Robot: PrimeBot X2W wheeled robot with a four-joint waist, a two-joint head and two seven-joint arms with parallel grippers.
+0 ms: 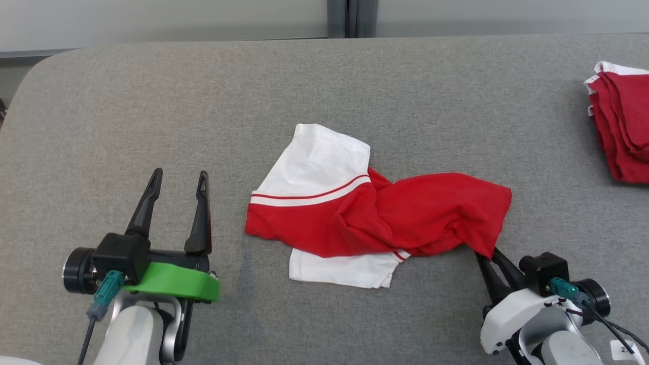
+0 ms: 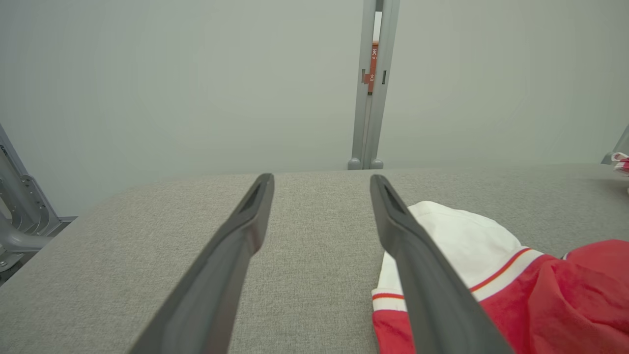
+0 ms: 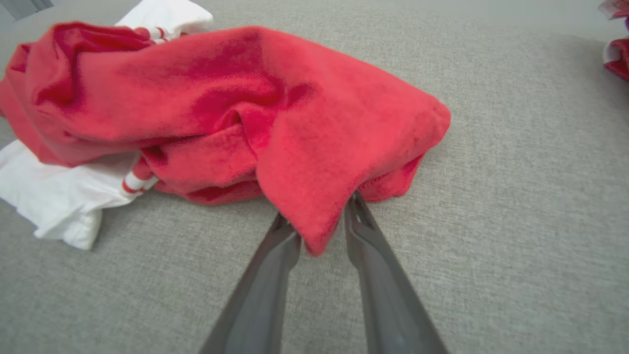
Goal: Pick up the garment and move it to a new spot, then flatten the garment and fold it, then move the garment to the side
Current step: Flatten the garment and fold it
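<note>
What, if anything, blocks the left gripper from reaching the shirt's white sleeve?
Probably nothing, so likely yes: the left gripper is open, and bare table lies between it and the sleeve.

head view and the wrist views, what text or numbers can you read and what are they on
"2": first character on the white tag at the head view's lower right; the rest is crossed by a cable and blurred.
Unreadable: white characters on the red sign behind the gap in the wall post, left wrist view, too blurred.
None: no print visible on the garment or the folded red pile.
</note>
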